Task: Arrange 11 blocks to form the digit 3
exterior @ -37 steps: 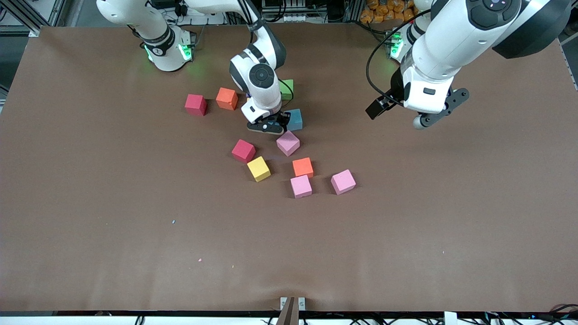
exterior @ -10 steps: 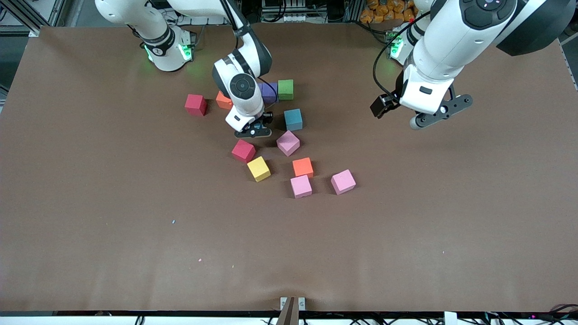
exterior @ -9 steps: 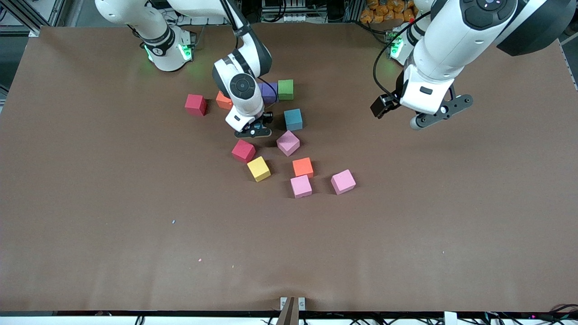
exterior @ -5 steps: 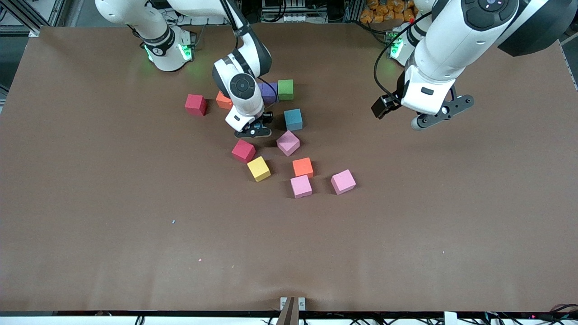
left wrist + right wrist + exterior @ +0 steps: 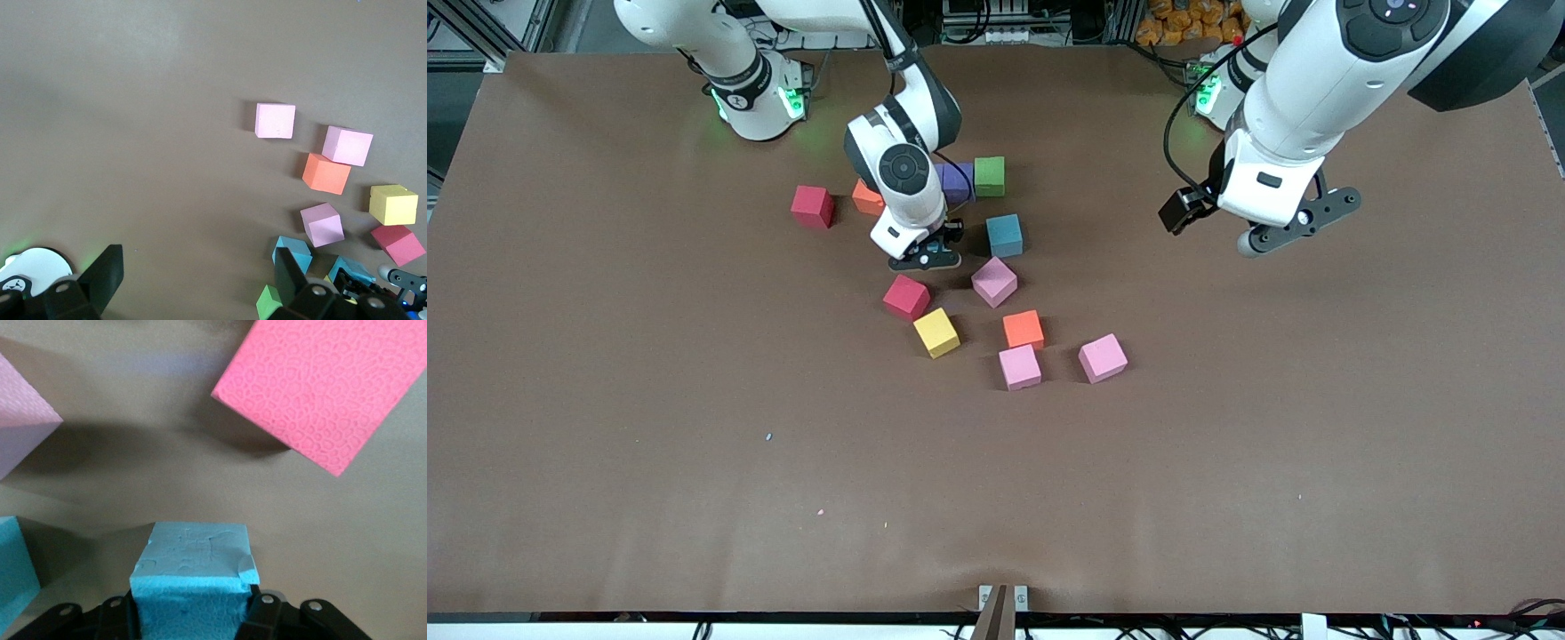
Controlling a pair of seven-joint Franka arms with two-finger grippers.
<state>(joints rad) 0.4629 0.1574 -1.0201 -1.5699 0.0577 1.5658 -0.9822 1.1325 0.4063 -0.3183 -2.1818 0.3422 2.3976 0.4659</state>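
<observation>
Brown table (image 5: 694, 444): blocks scattered, no digit formed. Right gripper (image 5: 925, 260) shifted away from resting blue block (image 5: 1005, 235), halted low beside red block (image 5: 906, 296), clamped on second blue block (image 5: 193, 567). Placement judged pending. Left gripper (image 5: 198, 267) parked spread wide, empty, well apart from red block.

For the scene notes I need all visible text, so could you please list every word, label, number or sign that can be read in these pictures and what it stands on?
No readable text: none shows on the blocks, on the brown table or on either arm.
Too small to read: small marks on the bracket at the table's edge nearest the front camera.
</observation>
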